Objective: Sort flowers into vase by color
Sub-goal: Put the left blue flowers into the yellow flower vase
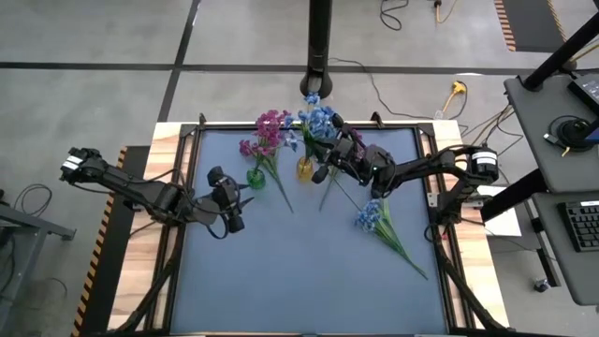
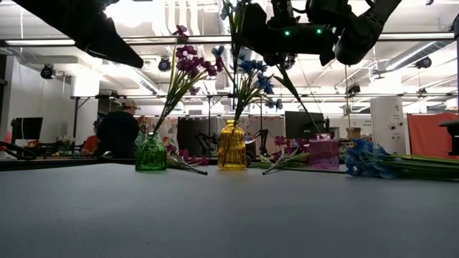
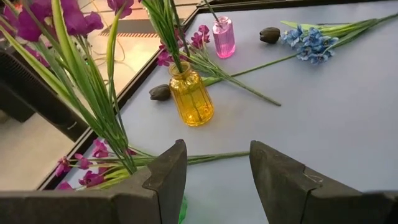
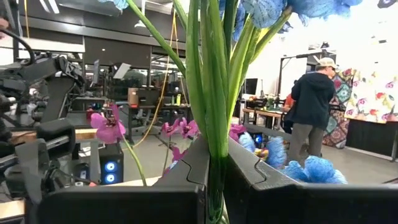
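- You see three vases: green (image 2: 150,153), yellow (image 2: 232,146), pink (image 2: 323,153).
- Your right gripper (image 4: 214,163) clenches blue flower stems (image 4: 214,93) over the yellow vase.
- Your left gripper (image 3: 214,171) hovers released, empty.
- One blue sprig (image 1: 374,220) lies apart.

The green vase (image 3: 183,210) is almost fully hidden behind the left gripper's fingers (image 3: 166,176) in the left wrist view, and the tops of the pink flowers (image 3: 37,17) there are cut off by the frame edge. In the right wrist view the blue flower heads (image 4: 267,9) are chopped at the top and the stems' lower ends are swallowed between the dark fingers (image 4: 186,171). From the low view, both arms are cropped at the top, so the grippers can't really be made out
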Robot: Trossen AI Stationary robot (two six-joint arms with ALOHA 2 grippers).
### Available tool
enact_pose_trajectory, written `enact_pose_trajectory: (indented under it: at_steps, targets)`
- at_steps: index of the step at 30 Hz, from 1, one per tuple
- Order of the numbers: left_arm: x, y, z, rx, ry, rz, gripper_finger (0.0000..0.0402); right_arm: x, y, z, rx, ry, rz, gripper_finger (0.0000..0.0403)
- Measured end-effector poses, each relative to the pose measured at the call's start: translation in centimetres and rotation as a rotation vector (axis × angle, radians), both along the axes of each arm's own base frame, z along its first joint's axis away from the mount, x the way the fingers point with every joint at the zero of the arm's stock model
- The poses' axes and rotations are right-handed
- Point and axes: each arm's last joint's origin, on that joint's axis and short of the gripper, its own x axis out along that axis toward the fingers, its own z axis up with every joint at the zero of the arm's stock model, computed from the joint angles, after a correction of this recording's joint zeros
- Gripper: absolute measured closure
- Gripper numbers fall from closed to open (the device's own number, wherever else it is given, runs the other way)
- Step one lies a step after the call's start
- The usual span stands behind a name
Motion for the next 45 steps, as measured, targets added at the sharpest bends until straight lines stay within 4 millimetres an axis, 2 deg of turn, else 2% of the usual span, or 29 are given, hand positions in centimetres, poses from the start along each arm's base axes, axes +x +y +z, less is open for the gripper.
enact_pose_trajectory:
  at_steps: [14,26,35,45]
  targets:
    - [0.0,0.0,0.0,-0.025,-0.015,0.013,0.0242,0.0,-0.2,0.0,0.008,-0.003,-0.004,0.0385]
    - [0.0,0.0,0.0,-0.024,-0.015,0.014,0.0242,-0.3,-1.1,0.0,0.021,-0.007,-0.034,0.0385]
    - [0.0,0.0,0.0,-0.025,-0.016,0.014,0.0242,0.8,-1.3,-1.1,0.021,0.026,-0.032,0.0385]
    - [0.0,0.1,0.0,-0.008,-0.021,0.033,0.0242,0.9,-1.3,-1.3,0.022,0.051,-0.034,0.0385]
